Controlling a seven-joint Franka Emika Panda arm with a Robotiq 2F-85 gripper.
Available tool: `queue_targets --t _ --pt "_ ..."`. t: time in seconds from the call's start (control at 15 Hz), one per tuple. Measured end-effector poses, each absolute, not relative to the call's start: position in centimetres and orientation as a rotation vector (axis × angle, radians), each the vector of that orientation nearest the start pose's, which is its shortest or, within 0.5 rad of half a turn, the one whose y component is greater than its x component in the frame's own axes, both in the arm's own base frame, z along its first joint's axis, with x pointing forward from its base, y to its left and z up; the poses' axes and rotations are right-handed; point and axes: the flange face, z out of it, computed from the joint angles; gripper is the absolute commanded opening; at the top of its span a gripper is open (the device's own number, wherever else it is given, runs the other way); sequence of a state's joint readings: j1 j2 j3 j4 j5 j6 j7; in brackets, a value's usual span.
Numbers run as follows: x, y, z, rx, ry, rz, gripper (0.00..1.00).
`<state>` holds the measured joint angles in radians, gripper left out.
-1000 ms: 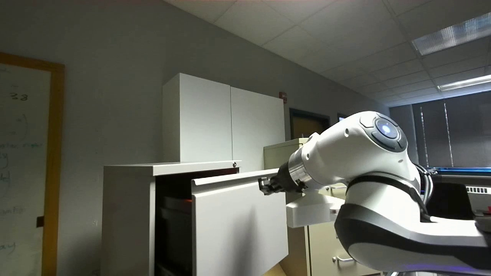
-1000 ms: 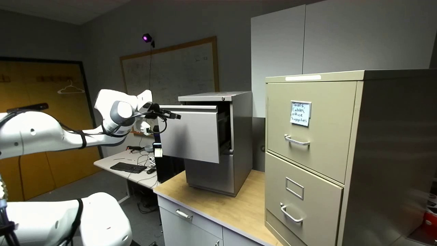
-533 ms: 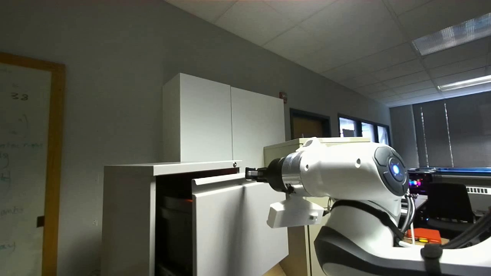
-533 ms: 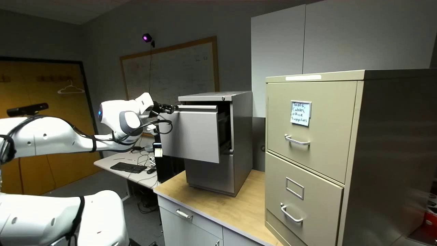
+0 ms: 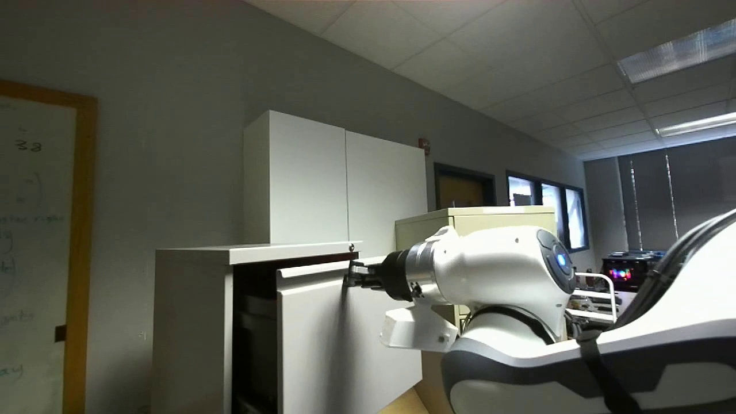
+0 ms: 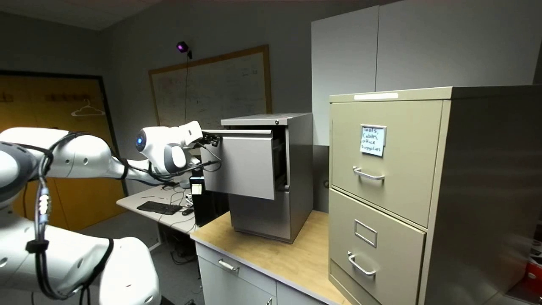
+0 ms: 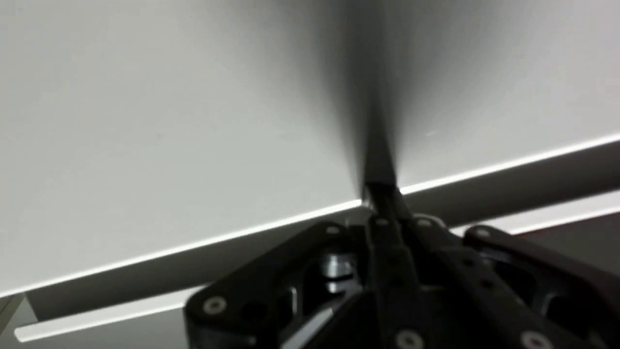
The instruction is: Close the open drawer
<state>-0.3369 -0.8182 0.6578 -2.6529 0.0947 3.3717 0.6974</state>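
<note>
Grey wall (image 5: 172,115) backs the cabinet (image 6: 300,169), its top drawer (image 6: 243,169) partly out. I have the claw (image 7: 380,189) together, touching that drawer's front near its upper edge

Arm (image 6: 95,156) outstretched, wrist (image 5: 422,270) near level, jaws together and pointing forward.

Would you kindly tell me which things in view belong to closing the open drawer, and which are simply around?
Part of the job:
open top drawer
grey cabinet it slides into
shut pincer

Simply around:
beige filing cabinet
white cupboard
whiteboard
keyboard
mouse
</note>
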Motion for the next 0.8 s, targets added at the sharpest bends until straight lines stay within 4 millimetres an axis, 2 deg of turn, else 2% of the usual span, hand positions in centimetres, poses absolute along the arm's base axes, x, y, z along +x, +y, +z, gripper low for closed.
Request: queue_targets --t 0.8 --pt "44.5 18.6 61.3 -2.241 0.267 -1.665 0.03"
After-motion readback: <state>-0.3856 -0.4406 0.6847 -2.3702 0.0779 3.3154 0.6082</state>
